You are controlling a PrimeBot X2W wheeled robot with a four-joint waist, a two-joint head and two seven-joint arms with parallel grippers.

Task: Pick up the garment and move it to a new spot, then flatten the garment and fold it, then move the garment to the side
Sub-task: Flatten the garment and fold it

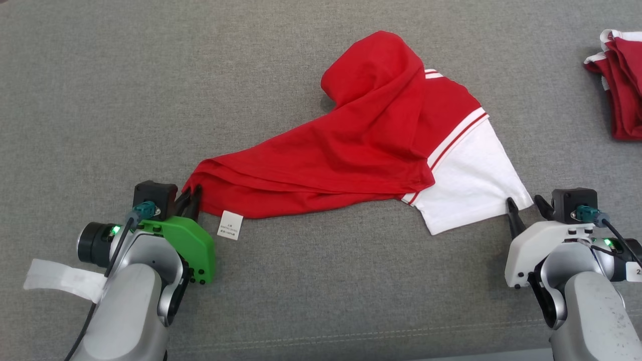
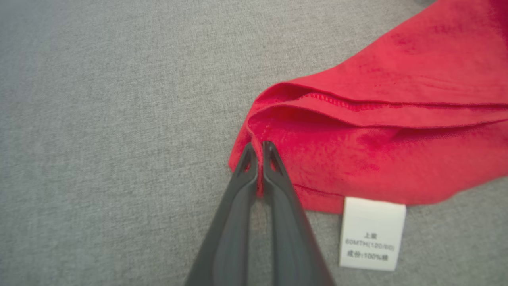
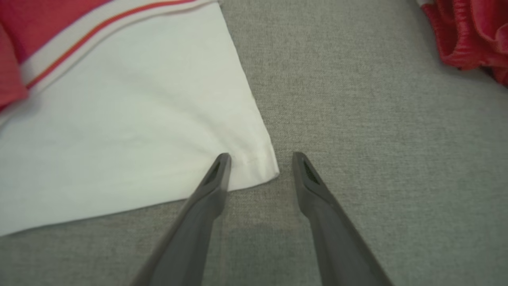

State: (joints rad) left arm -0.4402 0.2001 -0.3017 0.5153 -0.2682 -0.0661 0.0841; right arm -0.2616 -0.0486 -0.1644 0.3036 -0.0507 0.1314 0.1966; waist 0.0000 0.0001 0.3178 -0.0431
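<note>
**Left gripper has the red corner, right gripper is open at the white corner**

The red short-sleeved cotton garment with a white panel and red-white stripes [image 1: 361,150] lies crumpled near the middle of the grey woven fabric surface [image 1: 150,100]. Its red part is drawn out toward the lower left, and its white part points to the lower right.

The left gripper [image 1: 193,198] is closed tight on the far left corner of the red hem. In the left wrist view a thin fold of red cloth sits between the two dark fingers. The small white rectangular care label [image 2: 372,234] lies flat on the surface just beside this gripper.

The right gripper [image 3: 262,159] is wide open and holds nothing. One finger lies over the edge of the white panel, the other over bare surface, and the white corner is between them.

A second bunched red garment with white trim [image 1: 619,80] lies well apart, at the far right edge.
</note>
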